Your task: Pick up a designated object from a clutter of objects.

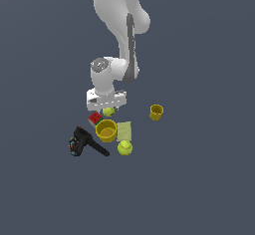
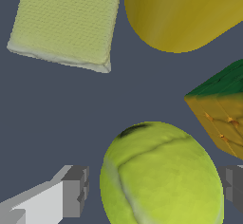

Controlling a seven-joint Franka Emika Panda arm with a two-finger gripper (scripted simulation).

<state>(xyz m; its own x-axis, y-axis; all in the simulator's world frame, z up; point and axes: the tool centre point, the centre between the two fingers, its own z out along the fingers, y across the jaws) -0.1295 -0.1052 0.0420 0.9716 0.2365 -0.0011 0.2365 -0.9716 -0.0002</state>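
The tool (image 2: 154, 190) sits wide open around the tennis ball (image 2: 161, 175), low in the frame, one finger (image 2: 73, 190) on each side.

— What sort of place is this?

— No room at all: a simulator's bare scene. A flat, featureless slate-blue ground (image 1: 209, 189) fills everything, without walls or furniture.

— What gives it away?

— The smooth white jointed robot arm (image 1: 119, 35) looks rendered, and around a large yellow plastic cup (image 1: 106, 130) lie unrelated test items: just beside it a small red cube (image 1: 94, 117), near it a black power drill (image 1: 84, 142).
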